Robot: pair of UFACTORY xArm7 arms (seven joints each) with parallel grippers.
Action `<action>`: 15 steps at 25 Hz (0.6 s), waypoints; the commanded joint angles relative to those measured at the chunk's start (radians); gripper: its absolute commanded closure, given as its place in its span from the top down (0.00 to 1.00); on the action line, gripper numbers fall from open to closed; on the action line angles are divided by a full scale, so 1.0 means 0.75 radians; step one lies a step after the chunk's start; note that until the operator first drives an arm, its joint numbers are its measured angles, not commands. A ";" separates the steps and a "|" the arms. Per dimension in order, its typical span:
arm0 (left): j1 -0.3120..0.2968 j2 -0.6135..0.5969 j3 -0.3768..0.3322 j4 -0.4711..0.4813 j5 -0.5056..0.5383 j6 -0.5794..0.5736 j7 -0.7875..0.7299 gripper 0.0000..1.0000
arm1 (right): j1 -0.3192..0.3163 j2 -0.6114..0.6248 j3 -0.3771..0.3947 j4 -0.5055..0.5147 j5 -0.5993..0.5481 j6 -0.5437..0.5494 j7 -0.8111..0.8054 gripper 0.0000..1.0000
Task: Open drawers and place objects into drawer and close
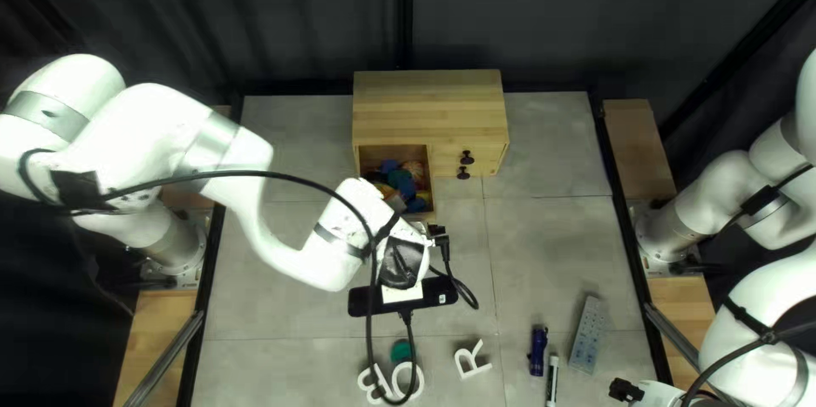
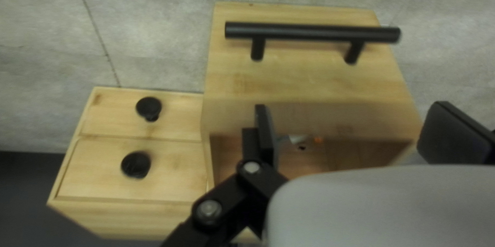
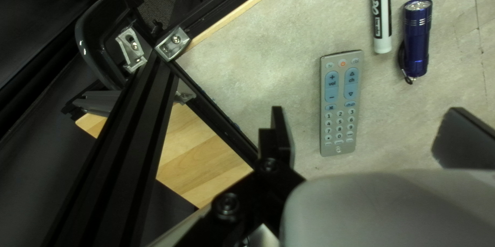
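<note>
My grippers, left (image 2: 361,133) and right (image 3: 372,136): both spread, empty; drawer (image 2: 304,79) open, remote (image 3: 340,103) on table (image 3: 258,56).
Likely faults: left snags the handle (image 2: 309,32) if lowered off-line, shoving the drawer shut; right skews the remote by closing off-centre.

We see a pale wooden cabinet (image 1: 429,105) with an open drawer (image 1: 434,195) of colourful objects, and white plastic letter R (image 1: 472,359) on the grey table (image 1: 544,245).

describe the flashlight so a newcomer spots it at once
From the wooden cabinet far back on the table, look across to the gray remote near the opposite edge. Of the two cylinders beside it, the flashlight is the thicker, shiny blue one; the marker is slimmer and white.
</note>
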 commanded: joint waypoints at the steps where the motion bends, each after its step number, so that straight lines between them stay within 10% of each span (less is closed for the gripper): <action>1: 0.017 -0.035 0.011 -0.066 0.009 -0.031 0.007 1.00 | 0.000 0.000 0.000 0.000 0.000 0.000 0.000 1.00; 15: -0.014 -0.054 -0.017 -0.154 0.098 -0.178 -0.006 1.00 | 0.000 0.000 0.000 0.000 0.000 0.000 0.000 1.00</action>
